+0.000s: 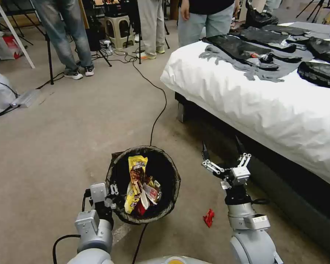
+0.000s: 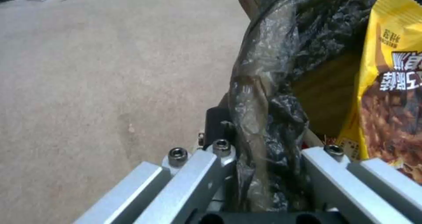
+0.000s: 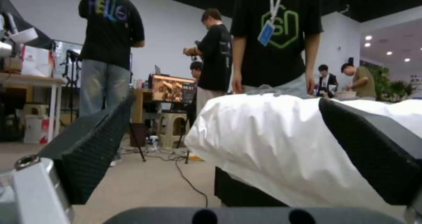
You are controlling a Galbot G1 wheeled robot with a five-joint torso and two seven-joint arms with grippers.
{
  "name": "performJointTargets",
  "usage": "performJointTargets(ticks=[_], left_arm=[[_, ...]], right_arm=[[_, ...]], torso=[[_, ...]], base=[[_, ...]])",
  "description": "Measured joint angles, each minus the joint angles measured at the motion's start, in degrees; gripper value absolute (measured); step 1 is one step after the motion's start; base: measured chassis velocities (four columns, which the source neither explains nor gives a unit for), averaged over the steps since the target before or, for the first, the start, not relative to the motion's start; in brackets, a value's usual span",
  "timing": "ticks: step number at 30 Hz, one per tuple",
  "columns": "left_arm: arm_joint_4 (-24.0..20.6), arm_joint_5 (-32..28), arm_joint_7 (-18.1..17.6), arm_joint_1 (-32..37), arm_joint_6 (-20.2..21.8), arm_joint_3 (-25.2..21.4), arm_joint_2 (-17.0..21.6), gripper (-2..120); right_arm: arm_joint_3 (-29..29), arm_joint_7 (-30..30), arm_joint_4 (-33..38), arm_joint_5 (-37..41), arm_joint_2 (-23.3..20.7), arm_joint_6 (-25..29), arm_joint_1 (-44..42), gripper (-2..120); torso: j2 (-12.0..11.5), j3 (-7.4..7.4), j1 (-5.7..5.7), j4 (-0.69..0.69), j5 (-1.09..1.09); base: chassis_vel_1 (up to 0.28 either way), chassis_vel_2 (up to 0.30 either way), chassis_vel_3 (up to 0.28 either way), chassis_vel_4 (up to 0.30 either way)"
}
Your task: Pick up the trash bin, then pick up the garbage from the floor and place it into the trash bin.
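So, quick rundown:
Floor: beige carpet [image 1: 62, 139], one black cable [image 1: 158, 110] snaking across it toward the bin.
Room: busy lab space, tripods and a stool at the back, a bed [image 1: 267, 106] with white bedding on the right, black bags and a grey cloth spread on top.
Trash bin [image 1: 145, 183]: one, black-lined, mouth up, just in front of the robot's left side, rim pinched by the left gripper [image 1: 113, 190].
Left jaws: clamped on the crinkled bag-covered rim [image 2: 259, 118], seen close in the left wrist view.
Garbage in bin: a few wrappers; the yellow snack wrapper [image 1: 135, 179] is the big one, long axis running away from the robot, top end leaning toward the far wall; red-and-white bits beside it.
Garbage on floor: one red wrapper [image 1: 209, 217], between bin and right arm, close to the arm's base.
Right gripper [image 1: 223, 152]: held above the carpet near the bed's edge, pointing forward, jaws spread wide, holding nothing.
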Motion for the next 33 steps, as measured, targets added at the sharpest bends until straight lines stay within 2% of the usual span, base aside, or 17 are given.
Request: performJointTargets(ticks=[16,23,25,26,29,30,31,33], left_arm=[[0.0,0.0,0.0,0.0,0.0,0.1,0.1,0],[0.0,0.0,0.0,0.1,0.0,0.0,0.2,0],[0.0,-0.1,0.0,-0.1,0.1,-0.1,0.2,0],[0.0,-0.1,0.0,-0.1,0.1,-0.1,0.2,0],[0.0,-0.3,0.0,-0.4,0.2,-0.1,0.2,0],[0.0,-0.3,0.0,-0.4,0.2,-0.1,0.2,0],[0.0,-0.3,0.0,-0.4,0.2,-0.2,0.2,0],[0.0,-0.4,0.0,-0.5,0.2,-0.2,0.2,0]], right_arm=[[0.0,0.0,0.0,-0.5,-0.1,0.8,0.4,100],[-0.4,1.5,1.4,-0.8,-0.7,-2.5,0.9,100],[-1.9,4.0,4.0,1.4,-1.4,-9.6,0.3,100],[-1.9,4.0,4.0,1.4,-1.4,-9.6,0.3,100],[-4.0,9.8,7.8,6.6,-3.1,-24.8,-0.6,100],[-4.0,9.8,7.8,6.6,-3.1,-24.8,-0.6,100],[-4.4,11.9,8.5,8.2,-3.7,-30.2,-0.7,100],[-4.8,13.8,8.7,10.3,-4.9,-35.7,-0.8,100]], torso=[[0.0,0.01,0.0,0.01,0.0],[0.0,0.01,0.01,0.01,0.0],[0.0,0.01,0.0,0.01,0.0],[0.0,0.01,0.0,0.01,0.0],[0.0,0.01,0.0,0.0,0.0],[0.0,0.01,0.0,0.0,0.0],[0.0,0.01,0.0,0.0,0.0],[0.0,0.01,0.01,0.0,0.01]], base=[[0.011,-0.01,-0.008,0.01],[0.0,0.0,0.0,0.0],[0.0,0.0,0.0,0.0],[0.0,0.0,0.0,0.0],[0.0,0.0,0.0,0.0],[0.0,0.0,0.0,0.0],[0.0,0.0,0.0,0.0],[0.0,0.0,0.0,0.0]])
